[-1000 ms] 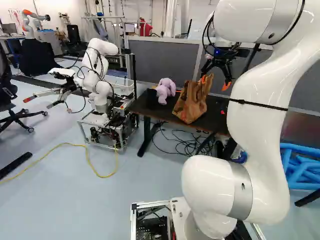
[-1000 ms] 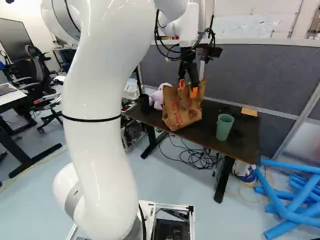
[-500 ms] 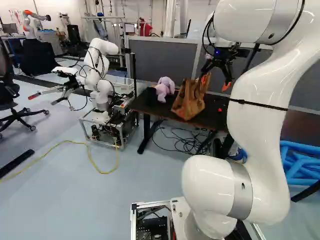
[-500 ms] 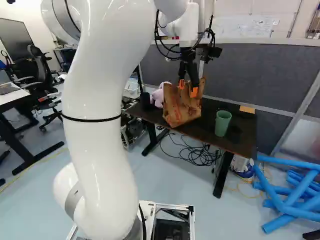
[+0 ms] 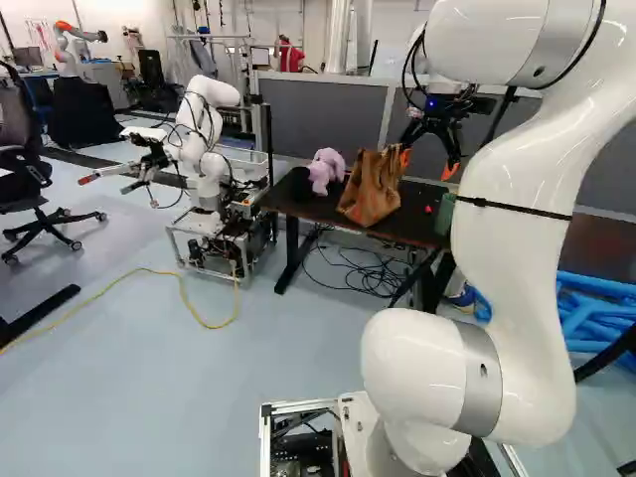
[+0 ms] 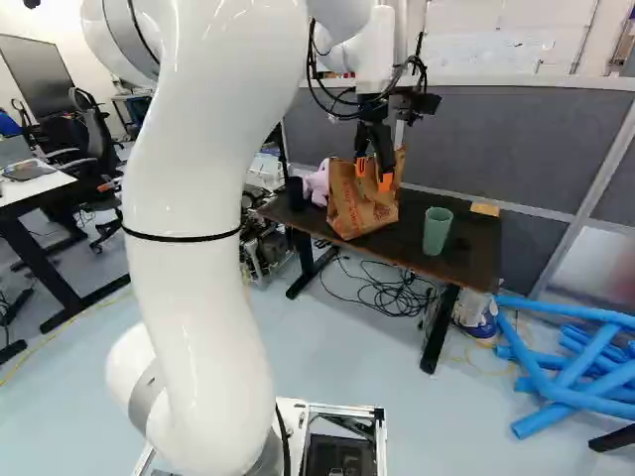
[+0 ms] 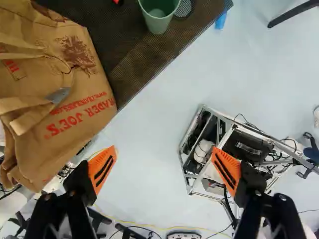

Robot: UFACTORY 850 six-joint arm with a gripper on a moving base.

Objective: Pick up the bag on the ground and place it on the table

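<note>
The brown paper bag (image 6: 357, 210) is standing upright on the desk (image 6: 474, 243), so the placing is judged done. The tool (image 7: 164, 148) is spread wide with nothing held, hung over the floor (image 7: 154, 119) just off the desk's robot-side edge; the bag is left outside one finger, so withdrawal is best directed away from the desk.

I record the bag (image 7: 40, 154) as creased matt paper; the worktop (image 7: 132, 74) as matt and finely mesh-textured; my arm (image 5: 522, 248) as smooth and glossy, its joint band (image 5: 481, 370) satin metal; the cup (image 6: 437, 235) as smooth, low-sheen; the toy (image 5: 325, 171) as soft, cloth-like.
</note>
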